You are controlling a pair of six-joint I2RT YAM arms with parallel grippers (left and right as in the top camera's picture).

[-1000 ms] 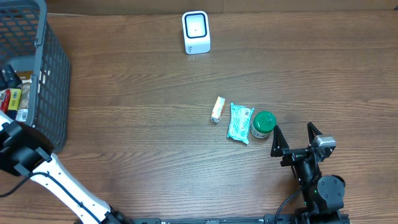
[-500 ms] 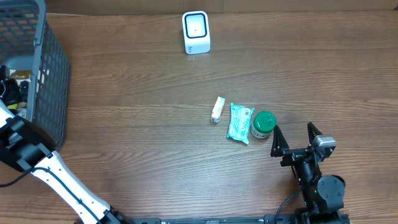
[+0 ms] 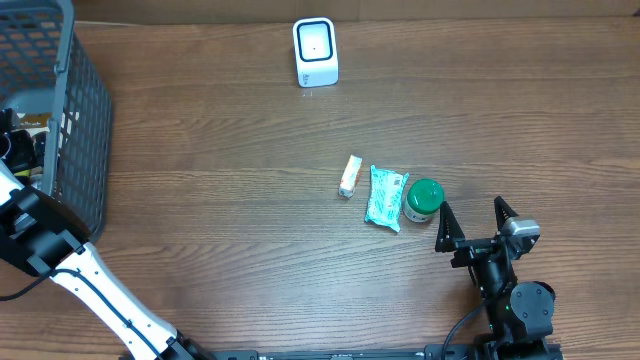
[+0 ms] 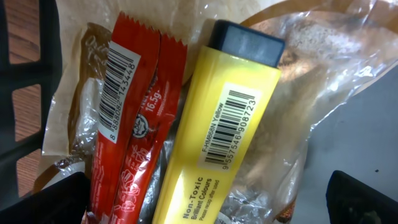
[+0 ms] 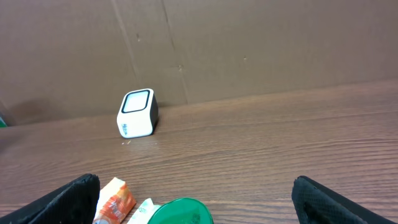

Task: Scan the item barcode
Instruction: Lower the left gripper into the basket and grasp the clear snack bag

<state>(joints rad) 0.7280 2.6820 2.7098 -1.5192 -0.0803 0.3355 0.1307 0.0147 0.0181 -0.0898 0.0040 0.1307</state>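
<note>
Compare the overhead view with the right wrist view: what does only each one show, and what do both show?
Only overhead: the basket at the table's left end and the left arm reaching into it. Only right wrist: the upper part of the cardboard wall behind the table. Both: the scanner, the green lid, the small pack, the wooden table and the open right gripper.

Yellow highlighter [image 4: 219, 127] "Non-Toxic Brilliant Colours", red sachet [image 4: 134, 121] "16.5g"
</note>
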